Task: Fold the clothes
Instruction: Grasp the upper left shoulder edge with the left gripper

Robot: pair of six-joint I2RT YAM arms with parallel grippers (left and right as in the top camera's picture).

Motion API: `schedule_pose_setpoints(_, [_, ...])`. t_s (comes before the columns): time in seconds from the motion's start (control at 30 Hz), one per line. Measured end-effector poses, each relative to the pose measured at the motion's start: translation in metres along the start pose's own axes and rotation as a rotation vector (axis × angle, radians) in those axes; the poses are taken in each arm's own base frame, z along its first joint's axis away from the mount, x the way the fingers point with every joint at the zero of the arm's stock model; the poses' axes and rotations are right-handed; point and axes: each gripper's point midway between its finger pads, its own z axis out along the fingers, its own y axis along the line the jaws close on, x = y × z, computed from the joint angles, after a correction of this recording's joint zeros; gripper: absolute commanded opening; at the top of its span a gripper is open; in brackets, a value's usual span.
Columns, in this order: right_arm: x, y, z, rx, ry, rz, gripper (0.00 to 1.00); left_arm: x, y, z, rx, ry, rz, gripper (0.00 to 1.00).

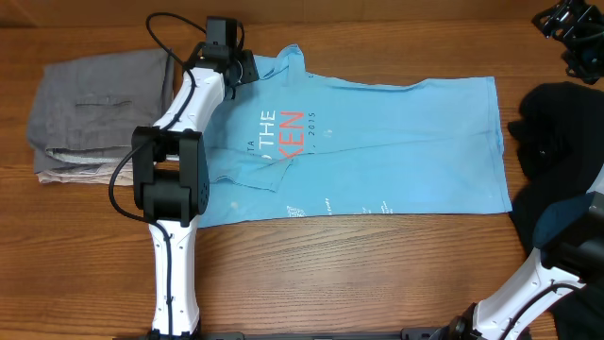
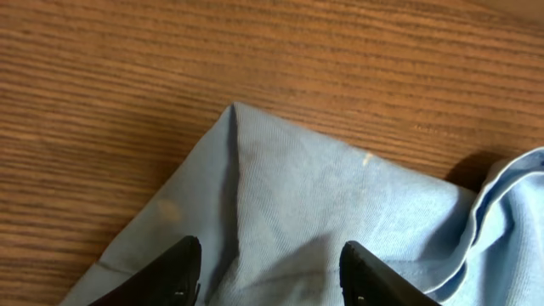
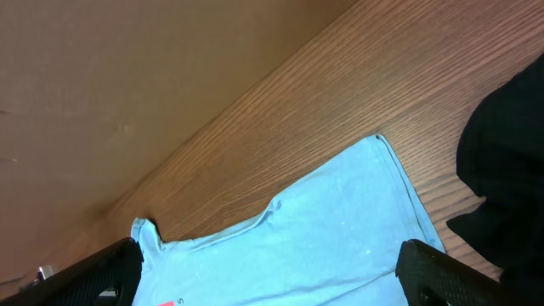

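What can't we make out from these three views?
- Blue shirt print: overhead, the left arm and a fold cover part of it; the small lines are too small to read.
- Black garment: overhead, cut off by the right edge, with the right arm over it; type unclear.
- Grey folded stack: overhead, lower layers hidden under the top one.
- Left gripper: left wrist, unclear whether the fingers touch the cloth.
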Motion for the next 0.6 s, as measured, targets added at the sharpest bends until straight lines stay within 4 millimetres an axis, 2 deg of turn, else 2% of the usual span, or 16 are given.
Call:
schedule_pose_setpoints(0.17, [0.000, 0.000, 0.000, 0.000, 0.000, 0.000, 1.00, 0.008, 0.004, 0.008, -0.011, 0.017, 0.000, 0.56])
schedule_pose_setpoints(0.3, [0.000, 0.000, 0.000, 0.000, 0.000, -0.001, 1.00, 0.004, 0.003, 0.009, -0.008, 0.000, 0.000, 0.52])
schedule_pose_setpoints(0.6, [0.000, 0.000, 0.000, 0.000, 0.000, 0.000, 1.00, 0.000, 0.001, 0.011, 0.000, -0.016, 0.000, 0.50])
